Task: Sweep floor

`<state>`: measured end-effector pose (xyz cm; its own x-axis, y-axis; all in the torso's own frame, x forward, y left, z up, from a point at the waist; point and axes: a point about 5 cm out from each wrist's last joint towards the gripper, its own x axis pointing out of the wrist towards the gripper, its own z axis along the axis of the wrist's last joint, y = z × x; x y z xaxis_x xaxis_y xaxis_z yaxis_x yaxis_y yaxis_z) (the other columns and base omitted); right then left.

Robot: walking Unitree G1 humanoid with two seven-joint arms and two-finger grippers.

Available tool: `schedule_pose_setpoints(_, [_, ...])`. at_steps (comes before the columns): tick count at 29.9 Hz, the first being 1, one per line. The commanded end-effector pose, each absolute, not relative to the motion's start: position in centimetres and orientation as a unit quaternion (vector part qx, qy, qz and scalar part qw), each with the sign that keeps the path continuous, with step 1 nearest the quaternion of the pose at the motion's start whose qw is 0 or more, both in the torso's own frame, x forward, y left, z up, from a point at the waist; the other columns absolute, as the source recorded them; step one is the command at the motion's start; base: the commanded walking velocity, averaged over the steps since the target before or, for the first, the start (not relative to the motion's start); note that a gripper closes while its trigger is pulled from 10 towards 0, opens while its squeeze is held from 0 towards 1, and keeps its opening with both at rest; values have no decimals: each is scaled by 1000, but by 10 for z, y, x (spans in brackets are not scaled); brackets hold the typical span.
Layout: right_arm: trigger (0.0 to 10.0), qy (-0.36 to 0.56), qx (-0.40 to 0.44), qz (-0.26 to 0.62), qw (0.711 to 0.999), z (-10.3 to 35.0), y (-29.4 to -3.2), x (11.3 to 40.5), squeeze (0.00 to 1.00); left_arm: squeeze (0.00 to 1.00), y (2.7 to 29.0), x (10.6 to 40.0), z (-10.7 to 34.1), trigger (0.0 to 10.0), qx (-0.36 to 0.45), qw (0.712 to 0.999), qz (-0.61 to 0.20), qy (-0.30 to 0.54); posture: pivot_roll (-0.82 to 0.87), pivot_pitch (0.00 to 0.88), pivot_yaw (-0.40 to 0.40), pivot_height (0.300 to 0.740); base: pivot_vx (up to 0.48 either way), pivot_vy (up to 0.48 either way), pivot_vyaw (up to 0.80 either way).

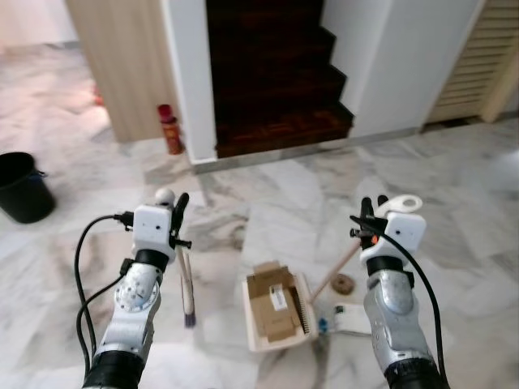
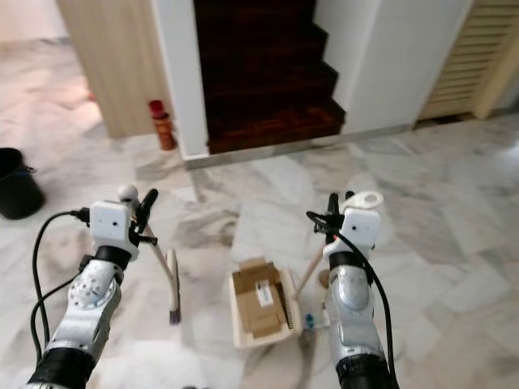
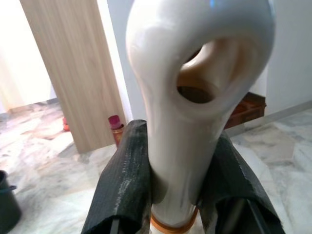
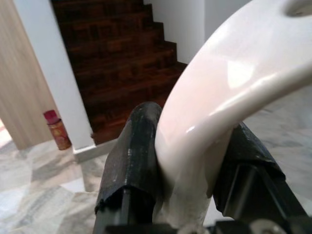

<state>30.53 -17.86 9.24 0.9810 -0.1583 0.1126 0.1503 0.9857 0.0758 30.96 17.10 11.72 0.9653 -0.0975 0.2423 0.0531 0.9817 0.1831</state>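
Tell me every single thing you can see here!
Cream long-handled dustpan: one, on the marble floor between the arms, cardboard pieces inside.
Small broom with a cream handle: one, held at the left.
Black plastic bucket: one, far left.
Red canister: one, by the white wall.
Dark wooden stairs: ahead.
Brown round bit: one, beside the dustpan.
Left gripper: fingers shut on the broom handle.
Right gripper: fingers shut on the dustpan handle.
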Motion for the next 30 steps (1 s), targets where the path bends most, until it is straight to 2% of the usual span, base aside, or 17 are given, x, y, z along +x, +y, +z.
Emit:
schedule_pose_setpoints(1, [10000, -96, 31, -78, 992, 110, -181, 310, 0, 0, 167, 312, 128, 10000, 87, 984, -43, -150, 20, 0, -47, 740, 0, 0, 0])
schedule_pose_setpoints(7, [10000, -92, 35, -77, 992, 110, -180, 312, 0, 0, 167, 313, 127, 10000, 80, 985, -41, -146, 18, 0, -47, 740, 0, 0, 0])
schedule_pose_setpoints(30, [10000, -92, 42, -70, 992, 111, -177, 314, 0, 0, 164, 315, 127, 10000, 77, 986, -46, -142, 20, 0, -43, 740, 0, 373, 0])
